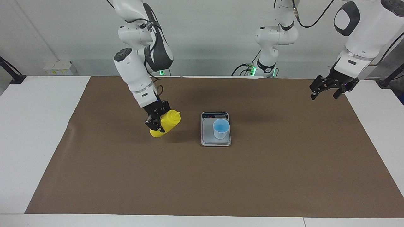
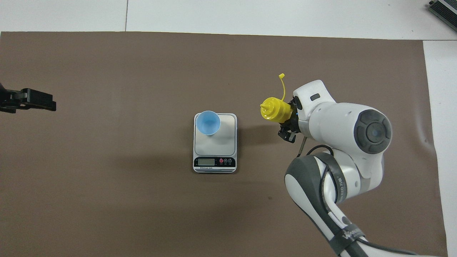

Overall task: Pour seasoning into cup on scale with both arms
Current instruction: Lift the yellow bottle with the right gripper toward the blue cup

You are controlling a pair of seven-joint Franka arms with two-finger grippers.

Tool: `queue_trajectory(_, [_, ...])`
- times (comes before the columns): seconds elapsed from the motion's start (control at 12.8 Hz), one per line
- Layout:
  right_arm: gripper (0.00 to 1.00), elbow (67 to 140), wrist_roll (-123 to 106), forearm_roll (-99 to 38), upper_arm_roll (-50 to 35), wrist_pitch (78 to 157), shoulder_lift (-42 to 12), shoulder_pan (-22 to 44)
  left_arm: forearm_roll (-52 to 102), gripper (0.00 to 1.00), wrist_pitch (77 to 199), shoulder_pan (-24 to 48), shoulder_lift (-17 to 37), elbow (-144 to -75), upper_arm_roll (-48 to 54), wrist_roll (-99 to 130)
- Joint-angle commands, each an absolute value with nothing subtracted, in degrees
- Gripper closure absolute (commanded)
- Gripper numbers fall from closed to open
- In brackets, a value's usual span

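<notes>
Right end effector [image 1: 157, 119] pinches the bottle [image 1: 165, 123] mid-body, tilted, nozzle toward the cup [image 1: 220, 128] on the scale [image 1: 206, 139]. Left end effector [image 1: 331, 88] waits spread over the bench edge. Bottle judged light, soft-walled, smooth: hold mid-body, squeeze gently.

The seasoning [image 1: 165, 123] is a yellow cylindrical squeeze bottle, tilted with its nozzle leaning toward the scale, its thin cap strap [image 2: 283, 85] hanging loose and sticking out from the neck. It is held up over the brown mat, at about three o'clock from the scale in the overhead view. The scale [image 2: 226, 142], flat, rectangular and silver-grey, lies mid-table with its dark display strip on the edge nearest the robots. The cup [image 1: 220, 128], small, light blue, translucent and tapered, stands upright on the scale's platform, toward its eleven o'clock corner seen from overhead.
</notes>
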State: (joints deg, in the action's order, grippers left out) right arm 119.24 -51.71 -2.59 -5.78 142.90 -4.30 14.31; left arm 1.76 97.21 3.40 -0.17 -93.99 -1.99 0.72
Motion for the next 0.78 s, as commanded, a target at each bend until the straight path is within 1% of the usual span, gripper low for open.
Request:
queue_trajectory(0.0, [0.49,118.0,-40.4,7.3,-5.9,143.0,-4.7,17.4,2.5,0.0,97.0,3.3,-1.3,-94.9,-2.1,0.4])
queue_trajectory(0.23, [0.49,117.2,-28.7,16.6,-5.9,142.7,-6.2,19.7,2.5,0.0,97.0,3.3,-1.3,-94.9,-2.1,0.4])
queue_trajectory(0.31, [0.49,115.7,-26.4,19.1,-5.9,141.7,-7.4,20.5,2.5,0.0,97.0,3.3,-1.3,-94.9,-2.1,0.4])
queue_trajectory(0.55, [0.48,110.4,-21.9,27.1,-5.9,135.0,-10.0,23.0,2.5,0.0,97.0,3.3,-1.3,-94.9,-2.1,0.4])
queue_trajectory(0.7, [0.48,109.9,-20.5,32.8,-5.9,134.3,-11.0,23.6,2.5,0.0,96.9,3.3,-1.3,-94.9,-2.1,0.4])
